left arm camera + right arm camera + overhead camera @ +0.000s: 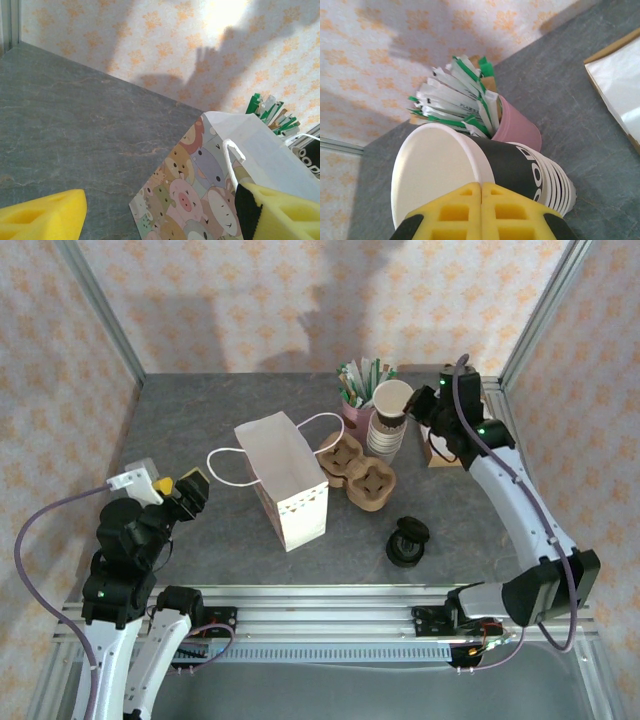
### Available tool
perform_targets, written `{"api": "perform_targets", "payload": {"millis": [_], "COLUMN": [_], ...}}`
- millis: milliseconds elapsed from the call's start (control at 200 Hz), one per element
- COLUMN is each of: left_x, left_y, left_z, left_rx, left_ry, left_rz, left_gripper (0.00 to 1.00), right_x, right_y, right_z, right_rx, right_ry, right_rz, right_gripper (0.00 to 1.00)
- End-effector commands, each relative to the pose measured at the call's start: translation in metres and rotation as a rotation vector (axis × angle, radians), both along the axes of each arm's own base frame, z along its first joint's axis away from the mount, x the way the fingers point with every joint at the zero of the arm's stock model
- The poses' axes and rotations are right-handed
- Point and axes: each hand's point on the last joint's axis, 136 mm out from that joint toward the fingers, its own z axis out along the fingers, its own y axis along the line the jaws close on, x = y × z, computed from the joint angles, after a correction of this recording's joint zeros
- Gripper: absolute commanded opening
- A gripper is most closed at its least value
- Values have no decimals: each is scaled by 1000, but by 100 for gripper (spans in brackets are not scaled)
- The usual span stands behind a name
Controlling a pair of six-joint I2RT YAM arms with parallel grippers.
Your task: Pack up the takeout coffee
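Loose black lids lie on the grey table, near the front right, with no gripper near them. My right gripper (417,405) (481,186) is at the back right, its yellow pads pressed together on the rim of the top paper cup (392,395) (440,170). That cup tilts out of the stack of cream cups (384,437) (555,182). My left gripper (185,490) (160,220) hangs open at the left, facing the paper bag (285,478) (210,170) with nothing between its fingers.
A brown pulp cup carrier (360,472) lies between the bag and the cup stack. A pink cup of green-and-white packets (356,390) (517,125) stands behind the stack. A flat brown-edged box (440,450) (620,85) sits at the far right.
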Motion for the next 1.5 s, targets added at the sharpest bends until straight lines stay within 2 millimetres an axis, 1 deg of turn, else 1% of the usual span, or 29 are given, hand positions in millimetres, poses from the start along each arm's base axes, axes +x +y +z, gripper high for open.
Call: {"api": "perform_targets", "payload": {"millis": [0, 130, 180, 195, 250, 315, 460, 566, 701, 836, 951, 1071, 1226, 1336, 1491], "left_x": [4, 4, 4, 4, 4, 4, 4, 5, 6, 6, 7, 7, 7, 6, 6], "left_y": [-3, -3, -3, -3, -3, -3, -2, -1, -1, -1, -1, -1, 0, 0, 0], "left_z": [1, -1, 0, 0, -1, -1, -1, -2, -3, -4, -4, -5, -4, -5, -5], "left_rx": [-12, -12, -12, -12, -11, -12, -11, -9, -9, -7, -7, -7, -5, -4, -4], "left_ry": [-8, -3, -5, -4, -2, -2, 0, 2, 9, 14, 12, 17, 17, 17, 16], "left_rz": [-15, -12, -11, -12, -10, -12, -8, -2, -1, -1, -3, 1, 5, 5, 7], "left_gripper": [79, 80, 81, 81, 81, 81, 82, 82, 82, 82, 82, 82, 82, 82, 82], "right_x": [-14, -36, -42, -50, -64, -79, -108, -126, -146, -161, -172, -183, -196, -203, -207], "right_y": [0, 2, 5, 4, 5, 6, 12, 11, 13, 10, 15, 29, 54, 66, 78], "right_z": [37, 61, 59, 67, 70, 68, 51, 43, 27, 3, -16, -35, -58, -76, -110], "right_rx": [18, 74, 93, 105, 130, 158, 241, 264, 269, 241, 251, 215, 158, 143, 124], "right_ry": [-78, -120, -102, -120, -115, -97, -47, -28, 16, 94, 139, 182, 219, 239, 255], "right_rz": [14, 44, 60, 65, 84, 97, 132, 136, 157, 160, 183, 232, 299, 320, 326], "right_gripper": [0, 0, 0, 0, 0, 0, 0, 0, 0, 0, 0, 0, 0, 0, 0]}}
